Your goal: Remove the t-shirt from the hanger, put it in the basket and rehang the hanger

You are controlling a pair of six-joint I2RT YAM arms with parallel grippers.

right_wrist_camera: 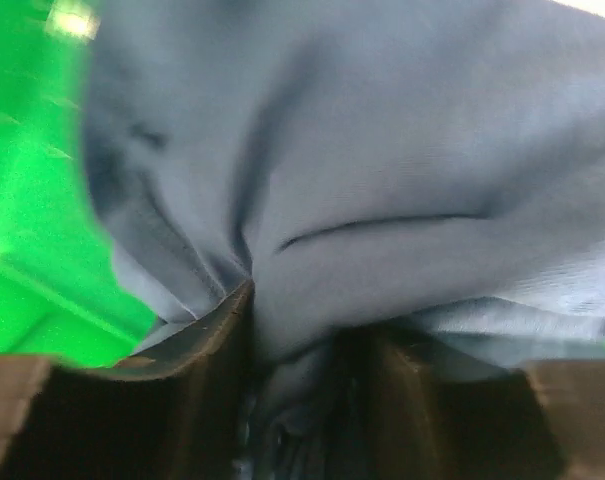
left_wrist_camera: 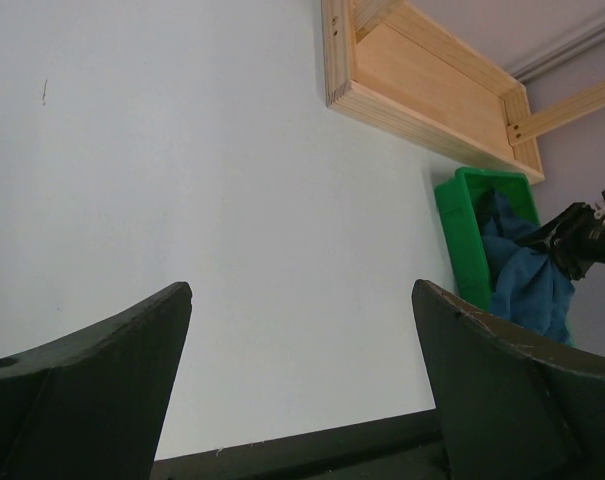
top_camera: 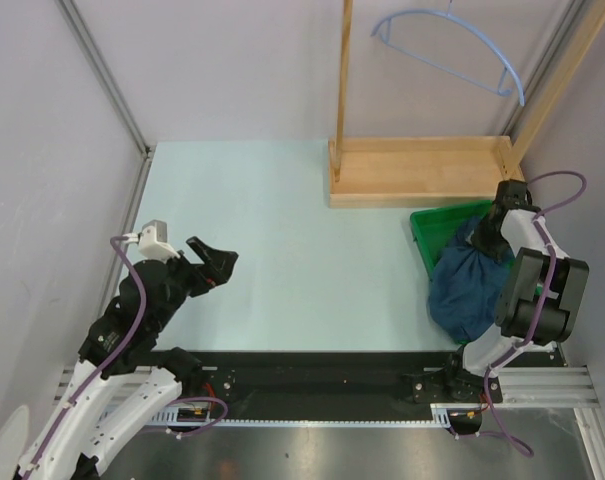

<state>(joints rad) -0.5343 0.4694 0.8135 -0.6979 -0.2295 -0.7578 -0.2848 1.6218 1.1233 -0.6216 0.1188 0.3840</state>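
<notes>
Left gripper (top_camera: 215,262) is found idle over the table (top_camera: 282,200), jaws wide apart, nothing held. The hanger (top_camera: 380,30) is seen bare on the wooden rack (top_camera: 417,170) — removal is judged done. Over the green tray (top_camera: 432,225) the t-shirt (top_camera: 467,285) is bunched, spilling past its near edge. Right gripper (top_camera: 494,235) is letting go of a fold. The cloth should be lowered to rest, the jaws opened fully, then the arm raised straight up — so nothing is dragged out

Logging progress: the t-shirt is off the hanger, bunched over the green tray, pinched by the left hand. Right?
No: the right hand is letting go of the t-shirt, as the right wrist view shows. The left hand is open, empty. The rest holds.
</notes>
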